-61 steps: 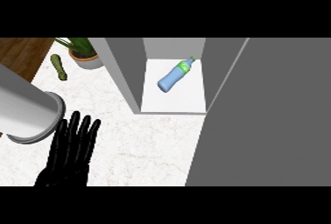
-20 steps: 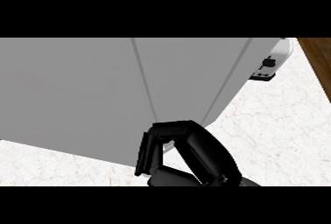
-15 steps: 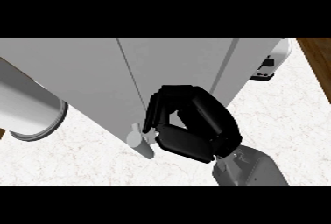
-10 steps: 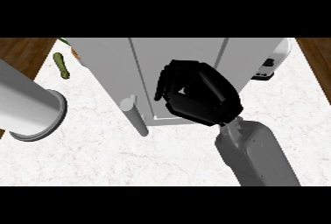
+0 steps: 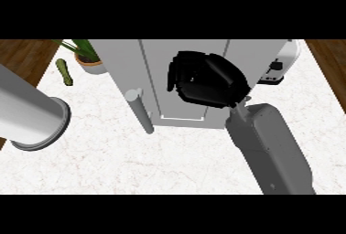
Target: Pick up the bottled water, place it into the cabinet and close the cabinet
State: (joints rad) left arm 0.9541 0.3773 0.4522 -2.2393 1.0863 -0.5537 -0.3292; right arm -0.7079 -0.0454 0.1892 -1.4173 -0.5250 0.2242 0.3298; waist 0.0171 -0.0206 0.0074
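Right hand (image 5: 206,84), fingers curled, against cabinet door (image 5: 157,98)

A single head view looks steeply down, close over the cabinet (image 5: 121,68) on the counter (image 5: 135,160).

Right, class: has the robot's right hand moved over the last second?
Yes. The right hand has moved up the view: it was slightly below the toaster, now it is level with it, against the cabinet.
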